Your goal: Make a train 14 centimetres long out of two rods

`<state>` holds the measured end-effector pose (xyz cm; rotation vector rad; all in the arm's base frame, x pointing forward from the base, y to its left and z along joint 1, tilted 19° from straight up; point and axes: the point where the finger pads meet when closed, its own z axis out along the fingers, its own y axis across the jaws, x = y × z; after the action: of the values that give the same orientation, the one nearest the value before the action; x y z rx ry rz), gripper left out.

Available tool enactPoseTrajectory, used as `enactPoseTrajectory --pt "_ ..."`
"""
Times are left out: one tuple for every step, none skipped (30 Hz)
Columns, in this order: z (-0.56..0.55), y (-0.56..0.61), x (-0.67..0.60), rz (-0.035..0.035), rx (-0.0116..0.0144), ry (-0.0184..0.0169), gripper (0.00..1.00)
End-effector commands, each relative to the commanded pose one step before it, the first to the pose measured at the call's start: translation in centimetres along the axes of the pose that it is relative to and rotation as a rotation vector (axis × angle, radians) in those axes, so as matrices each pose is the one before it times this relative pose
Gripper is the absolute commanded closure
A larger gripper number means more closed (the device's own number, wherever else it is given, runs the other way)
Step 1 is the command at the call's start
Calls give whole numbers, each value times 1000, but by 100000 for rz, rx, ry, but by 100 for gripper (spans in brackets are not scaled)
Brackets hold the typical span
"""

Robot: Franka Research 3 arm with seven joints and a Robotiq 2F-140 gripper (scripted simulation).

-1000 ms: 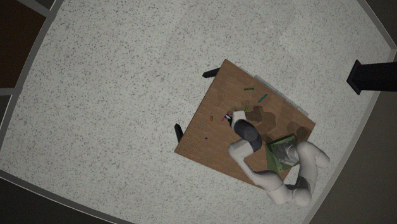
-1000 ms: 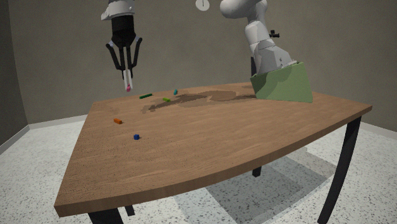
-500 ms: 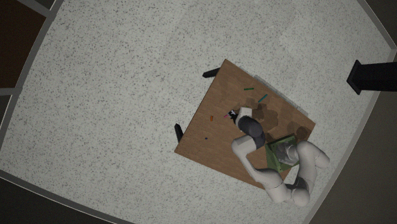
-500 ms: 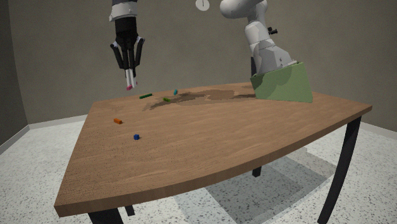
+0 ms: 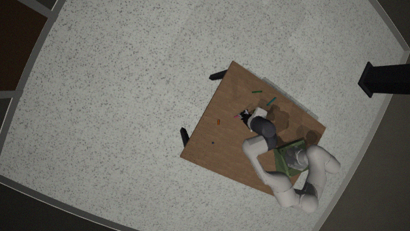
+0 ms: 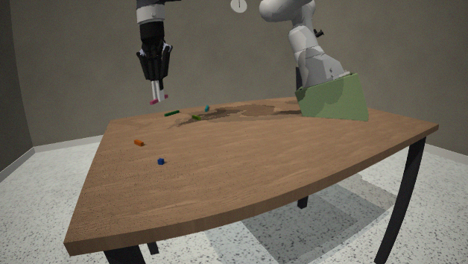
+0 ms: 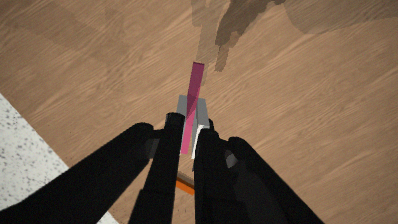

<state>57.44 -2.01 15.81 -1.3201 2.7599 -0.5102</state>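
My gripper [image 5: 240,115] [image 6: 158,96] [image 7: 190,109] is shut on the pink rod [image 5: 236,116] [image 6: 153,101] [image 7: 198,75] and holds it raised above the table, near its middle. The lime rod [image 6: 196,117] lies on the table; the arm mostly hides it in the top view. The turquoise rod [image 5: 271,101] [image 6: 206,108] and the green rod [image 5: 256,92] [image 6: 171,113] lie apart at the back. The orange rod [image 5: 219,122] [image 6: 138,142] [image 7: 185,187] lies nearer the table's edge. No rods on the table touch end to end.
A small blue rod [image 5: 213,143] [image 6: 161,161] lies apart from the orange rod. The green sloped base [image 5: 281,163] [image 6: 335,102] under the arm stands at one side of the wooden table [image 5: 228,153] [image 6: 242,160]. Arm shadows fall near the lime and turquoise rods.
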Motion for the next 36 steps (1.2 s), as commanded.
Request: enactPoseTrajectory --pt "80 45 646 16737 -719 44 88" --pt "8 -70 186 1909 -21 -20 88" --pt "7 -73 184 1904 -21 -21 88" --pt "7 -75 182 1899 -21 -21 88" --pt "7 -78 181 1901 -21 -22 88" --pt "7 -81 179 1899 -21 -22 88" --pt "0 0 0 0 0 0 88" --pt "0 0 0 0 0 0 88" --pt "18 -220 469 5024 -57 -61 88" --pt "6 -85 163 1786 -21 -22 88" --pt "6 -91 168 1861 -22 -24 88" --pt "6 -95 169 1891 -22 -25 88" --pt "6 -98 169 1905 -22 -25 88" --pt "6 -101 168 1916 -23 -26 88" --pt "5 -104 166 1920 -23 -27 88" --pt "5 -106 164 1916 -23 -27 88" --pt "5 -108 161 1911 -23 -28 88" --pt "5 -110 159 1907 -24 -28 88" --pt "5 -112 157 1902 -24 -28 88" --pt "5 -115 155 1899 -24 -29 88" --pt "4 -117 152 1895 -24 -29 88" --pt "4 -119 150 1892 -25 -30 88" --pt "4 -121 148 1894 -25 -30 88" --pt "0 0 0 0 0 0 88" --pt "0 0 0 0 0 0 88" --pt "10 -324 386 5012 -68 -83 88" --pt "3 -120 131 1778 -25 -30 88" --pt "3 -127 135 1856 -26 -32 88" --pt "3 -131 135 1888 -27 -33 88" --pt "3 -135 134 1905 -28 -34 88" --pt "3 -137 132 1909 -29 -34 88" --pt "3 -139 130 1914 -29 -35 88" --pt "2 -140 127 1910 -30 -35 88" --pt "2 -142 125 1904 -30 -35 88" --pt "2 -143 122 1901 -31 -36 88" --pt "2 -144 119 1896 -31 -36 88"
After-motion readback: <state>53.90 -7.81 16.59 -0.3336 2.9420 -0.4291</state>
